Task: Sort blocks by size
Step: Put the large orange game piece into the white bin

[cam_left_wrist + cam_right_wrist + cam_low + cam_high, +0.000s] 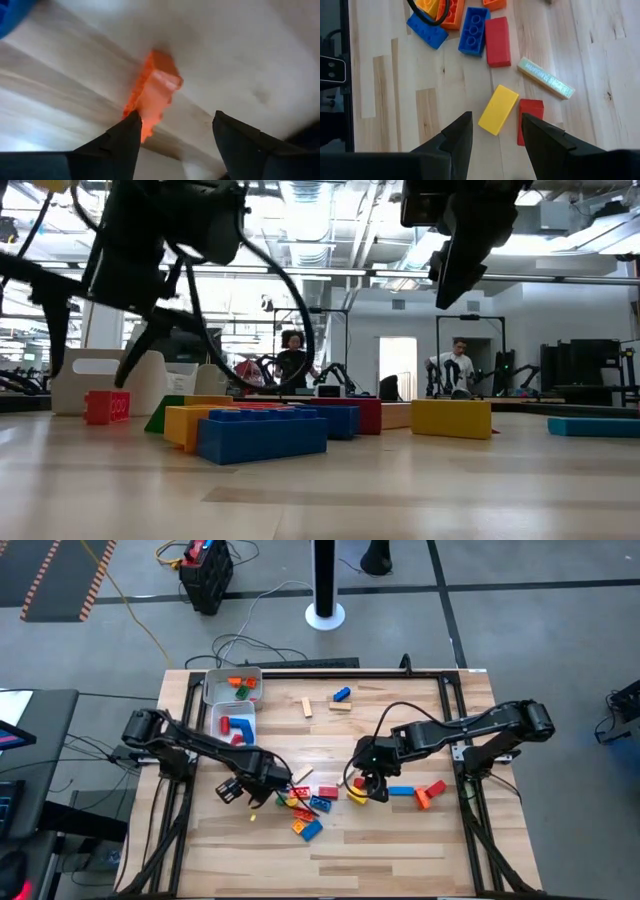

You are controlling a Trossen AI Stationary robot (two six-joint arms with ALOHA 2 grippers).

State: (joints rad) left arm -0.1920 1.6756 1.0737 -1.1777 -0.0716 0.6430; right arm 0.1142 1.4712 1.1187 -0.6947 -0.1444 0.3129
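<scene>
Several blocks [303,806], red, blue, orange, yellow and green, lie in a loose pile at the table's middle near side. My left gripper [235,789] hangs open just left of the pile, pointing down. In its wrist view a blurred orange block [152,95] shows on the wood just past one fingertip. My right gripper [495,132] stands open right of the pile, above a yellow block [498,109] and a red block [530,119] that lie flat on the table. Nothing is between its fingers. My left gripper's one fingertip [131,131] overlaps the orange block's near end [145,131] in the wrist view. The picture is blurred, and I cannot tell whether the finger touches the block. The other finger stands clear of it.
Two white trays [211,690] [215,723] holding a few blocks stand at the far left. Loose blocks lie apart: a blue one [342,694] and tan ones [306,707] far, a blue bar [400,790] and orange-red ones [430,793] to the right. The near strip is bare wood.
</scene>
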